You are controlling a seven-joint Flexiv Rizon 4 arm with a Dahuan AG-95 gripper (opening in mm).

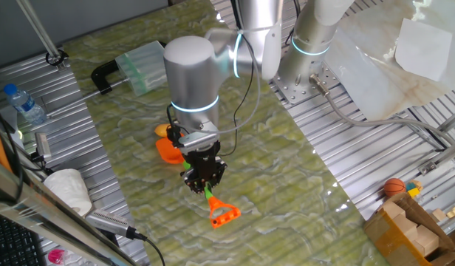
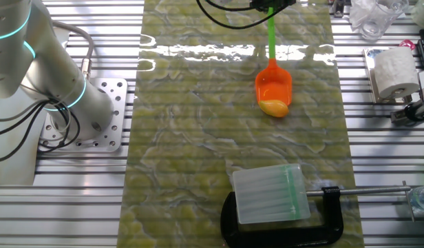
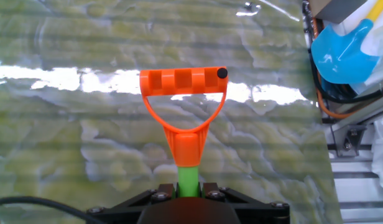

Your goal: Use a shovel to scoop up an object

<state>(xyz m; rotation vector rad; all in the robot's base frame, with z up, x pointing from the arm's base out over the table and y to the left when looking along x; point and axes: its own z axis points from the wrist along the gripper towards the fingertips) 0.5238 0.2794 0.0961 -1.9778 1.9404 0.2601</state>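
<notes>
the shovel (image 2: 272, 81) is being gripped by its green shaft in the closed claw (image 1: 204, 179), its blade tip touching the object (image 2: 274, 107) near the desk (image 2: 198, 158) middle. if pushed fast, the smooth object is likely being rolled away instead of scooped.

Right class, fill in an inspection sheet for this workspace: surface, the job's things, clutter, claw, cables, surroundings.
Surface: green marbled mat over a ribbed metal table, glare along one edge.
Job's things: shovel held at a slant over the mat, the yellow object at the blade's tip.
Clutter: clear plastic box in a black clamp; paper roll; water bottle.
Claw: claw shut on the shovel's green shaft.
Cables: black cable hanging beside the arm.
Surroundings: wooden blocks, small orange ball.
</notes>
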